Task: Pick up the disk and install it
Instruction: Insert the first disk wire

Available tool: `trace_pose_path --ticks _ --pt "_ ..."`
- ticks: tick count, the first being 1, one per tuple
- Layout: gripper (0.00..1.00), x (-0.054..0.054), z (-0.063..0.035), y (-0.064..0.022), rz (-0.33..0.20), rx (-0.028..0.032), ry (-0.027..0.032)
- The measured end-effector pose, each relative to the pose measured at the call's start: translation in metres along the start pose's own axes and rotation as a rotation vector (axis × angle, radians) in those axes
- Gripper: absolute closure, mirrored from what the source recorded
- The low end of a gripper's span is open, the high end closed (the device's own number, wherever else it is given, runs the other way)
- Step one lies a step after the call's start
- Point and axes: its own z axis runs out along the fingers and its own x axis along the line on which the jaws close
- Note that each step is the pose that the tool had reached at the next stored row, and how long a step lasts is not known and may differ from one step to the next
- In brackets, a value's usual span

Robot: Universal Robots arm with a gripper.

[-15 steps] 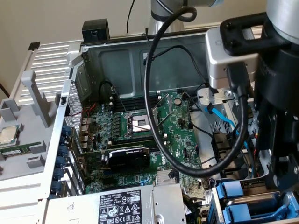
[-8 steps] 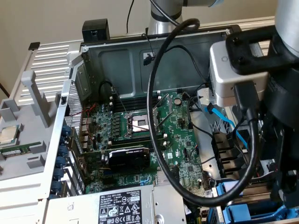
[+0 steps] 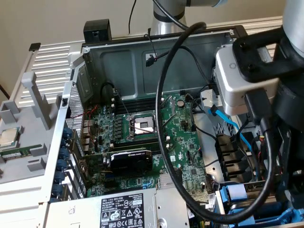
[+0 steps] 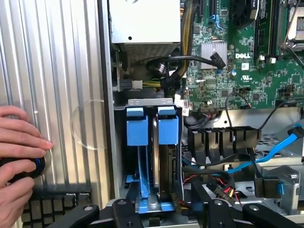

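At the exterior view's left, a processor chip [image 3: 8, 137] lies on the desk [image 3: 28, 190]. In the centre, the open computer case [image 3: 142, 52] exposes the motherboard [image 3: 161, 137], with the power-supply box [image 3: 123, 209] in front of it. At the exterior view's right, the disk [image 3: 236, 192] stands on edge in the drive bay, clipped in its blue frame. The gripper [image 4: 166, 214] sits at the disk's near end, jaws spread wide to either side of the frame, with no contact visible. A person's hand [image 4: 19, 152] rests on the ribbed panel [image 4: 61, 71] beside the bay.

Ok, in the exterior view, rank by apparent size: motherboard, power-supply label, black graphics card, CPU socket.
1. motherboard
2. power-supply label, though it is nearest the camera and cut by the frame edge
3. black graphics card and CPU socket: they look about alike
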Motion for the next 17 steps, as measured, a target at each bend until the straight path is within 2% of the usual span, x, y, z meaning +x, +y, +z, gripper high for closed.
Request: trace_pose_path --ticks 4,8,12,17 --pt "0.45 0.0 0.0007 -0.0025 -0.046 -0.0034 -0.0064" --pt "0.45 0.0 0.0027 -0.0111 -0.067 -0.005 -0.0097" --pt "0.45 0.0 0.0075 -0.0153 -0.085 -0.0123 -0.0135" --pt "0.45 0.001 0.0136 -0.0153 -0.136 -0.0171 -0.0266"
